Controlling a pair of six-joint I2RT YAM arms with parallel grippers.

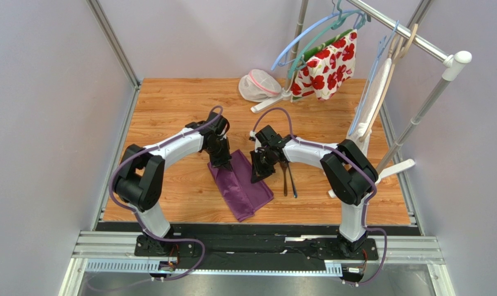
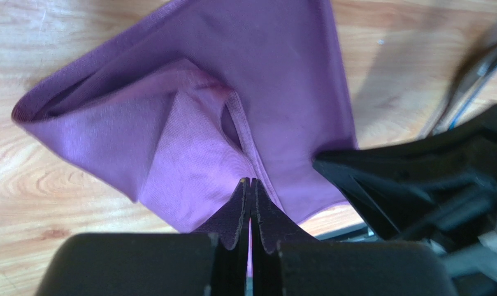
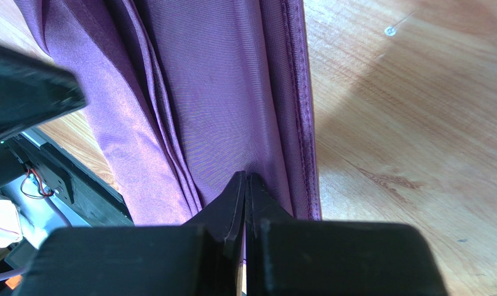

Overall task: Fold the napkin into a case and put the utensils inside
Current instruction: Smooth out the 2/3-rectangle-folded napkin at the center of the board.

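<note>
the wooden table fills my overhead view, and both pincers are low over its middle, close to each other. well beyond them, at the far right corner, a metal rack holds a few hangers, and a white flowered cloth hangs from one. a white mesh pouch lies on the wood just to the left of that cloth, also well beyond both pincers.

the napkin is a plum cloth folded into a loose, rumpled strip. its far end sits between the two pincers and the rest runs back from them toward the arm bases.

the left pincer is clenched. its fingers are pressed together on a raised peak of the napkin, with the folds drawn up into the tips and purple showing in the slit between them. the right pincer is clenched too, with its tips on the cloth, a little in from the hemmed right edge. i cannot tell whether any fabric is caught between them.

the utensils lie side by side on bare wood just to the right of the right pincer, apart from the napkin.
</note>
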